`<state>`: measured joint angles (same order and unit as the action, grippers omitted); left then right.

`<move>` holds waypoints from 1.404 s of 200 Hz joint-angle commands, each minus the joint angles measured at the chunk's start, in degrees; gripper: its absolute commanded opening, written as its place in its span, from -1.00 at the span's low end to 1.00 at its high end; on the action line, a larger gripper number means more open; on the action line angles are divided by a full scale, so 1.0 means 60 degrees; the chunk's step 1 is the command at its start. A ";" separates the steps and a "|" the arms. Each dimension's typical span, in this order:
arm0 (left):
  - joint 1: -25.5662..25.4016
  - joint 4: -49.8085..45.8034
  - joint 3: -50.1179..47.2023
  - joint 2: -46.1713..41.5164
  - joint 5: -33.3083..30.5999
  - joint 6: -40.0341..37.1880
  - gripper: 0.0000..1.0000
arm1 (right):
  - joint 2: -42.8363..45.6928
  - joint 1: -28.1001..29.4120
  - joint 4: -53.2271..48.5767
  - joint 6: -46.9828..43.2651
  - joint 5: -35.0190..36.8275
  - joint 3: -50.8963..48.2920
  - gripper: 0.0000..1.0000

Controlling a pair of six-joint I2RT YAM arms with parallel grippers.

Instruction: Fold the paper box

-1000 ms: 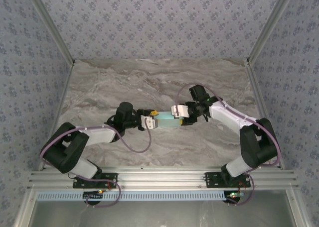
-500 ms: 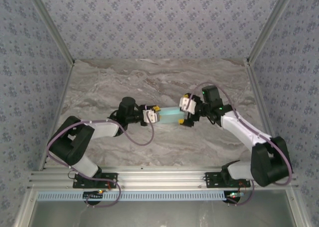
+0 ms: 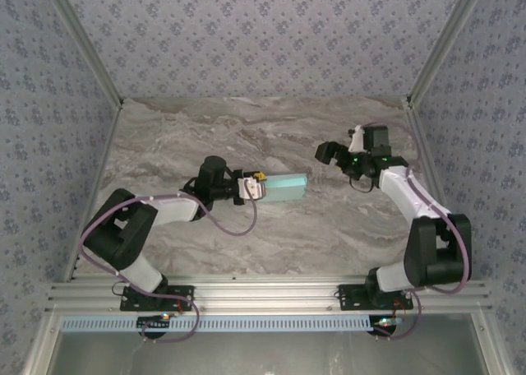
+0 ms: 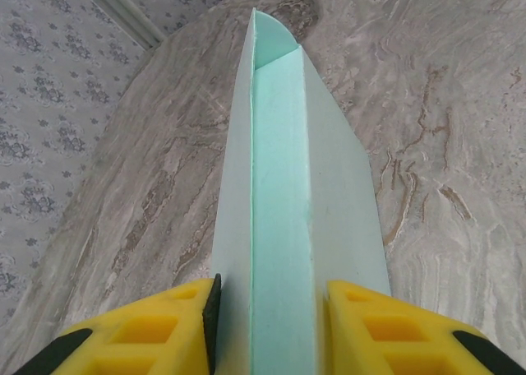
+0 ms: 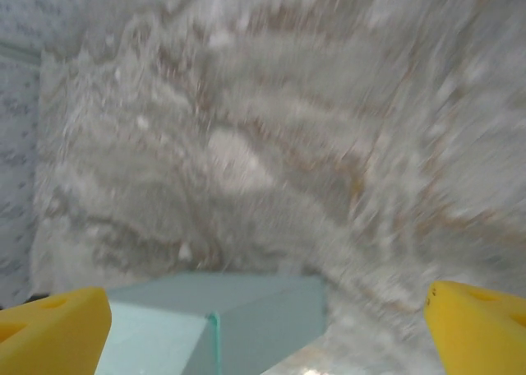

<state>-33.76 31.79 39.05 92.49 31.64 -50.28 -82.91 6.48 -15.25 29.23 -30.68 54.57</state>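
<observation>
Only the left gripper (image 3: 253,187) pinches one end of the pale mint thin-card paper box (image 3: 284,186) — right gripper (image 3: 340,143) hangs wide open — so it might sag or slip.

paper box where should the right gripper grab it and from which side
Take the free right end of the paper box, coming from the right. The left gripper clamps the other end, so the box points lengthwise toward the open right gripper, and its long flat walls offer parallel faces.
</observation>
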 commanded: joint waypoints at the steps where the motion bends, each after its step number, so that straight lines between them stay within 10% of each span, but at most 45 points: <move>1: 0.0032 -0.2036 -0.0209 0.0521 -0.0338 0.0205 -0.28 | -0.0678 0.0388 0.0038 0.0501 -0.1806 0.0116 1.00; 144: 0.0018 -0.3445 0.0630 0.0837 -0.0396 0.0038 -0.38 | -0.1865 0.0193 0.6120 0.0384 -0.1800 -0.3449 1.00; 281: -0.0111 -0.4310 0.1111 0.1021 -0.0415 -0.0100 -0.38 | -0.0403 0.0158 0.6682 -0.0229 -0.0717 -0.4055 1.00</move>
<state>-34.17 19.49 47.51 95.00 32.12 -51.20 -82.41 9.10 20.60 27.38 -36.77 34.59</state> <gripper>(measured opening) 0.310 0.999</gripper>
